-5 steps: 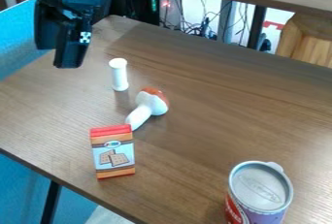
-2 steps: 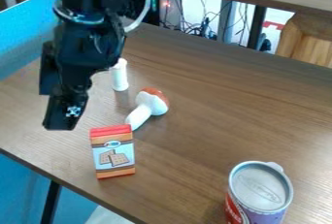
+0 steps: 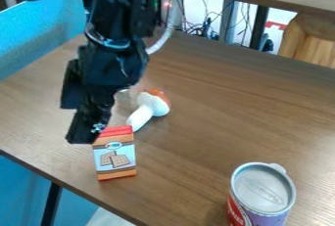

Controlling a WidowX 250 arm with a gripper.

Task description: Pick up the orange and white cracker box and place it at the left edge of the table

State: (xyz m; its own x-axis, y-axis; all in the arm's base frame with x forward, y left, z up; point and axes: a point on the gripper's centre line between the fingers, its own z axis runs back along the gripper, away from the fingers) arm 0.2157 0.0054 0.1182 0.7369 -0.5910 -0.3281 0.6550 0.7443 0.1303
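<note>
The gripper [image 3: 80,128] hangs by the cracker box's [image 3: 115,156] far left corner; its fingers are apart. The mushroom [image 3: 149,109] lies beyond, probably sideways because its cap is rounded. The can [image 3: 262,195], near right, stands upright, likely steady on its base.

Items on the table [image 3: 216,102], as seen by the camera. Box [image 3: 114,156]: left of centre. Toy mushroom [image 3: 153,105]: behind the box, slightly right, stem end towards it, cap farther back. Can [image 3: 263,193]: front right corner, well apart from both. Gripper [image 3: 89,126]: above the table, by the box's upper left. Cables [image 3: 204,28]: beyond the far edge.
</note>
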